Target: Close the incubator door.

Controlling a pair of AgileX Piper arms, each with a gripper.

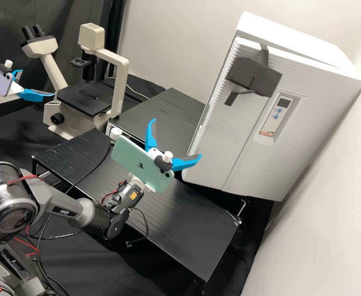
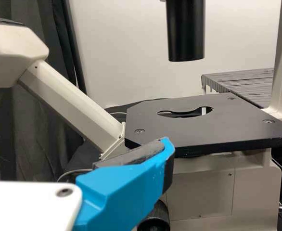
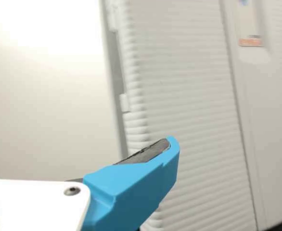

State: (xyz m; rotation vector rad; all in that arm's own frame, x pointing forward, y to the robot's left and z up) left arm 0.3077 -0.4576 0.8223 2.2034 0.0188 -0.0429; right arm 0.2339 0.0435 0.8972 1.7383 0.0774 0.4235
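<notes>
The white incubator [image 1: 287, 33] stands at the right of the high view. Its ribbed door [image 1: 234, 135] lies near the body, a thin dark line along its top edge; whether it is fully shut I cannot tell. A dark grey block [image 1: 252, 76] is fixed high on the door. My right gripper [image 1: 177, 137] is open and empty, left of the door's lower part. In the right wrist view, the right gripper [image 3: 131, 190] shows before the ribbed door [image 3: 184, 96]. At the far left, my left gripper [image 1: 37, 83] is open and empty; in the left wrist view, the left gripper [image 2: 124, 192] faces the microscope.
A microscope [image 1: 116, 86] stands at the back left, its black stage [image 2: 198, 125] near the left gripper. Two low black tables [image 1: 164, 111] stand between it and the incubator, the front one under the right gripper. A white wall rises right of the incubator.
</notes>
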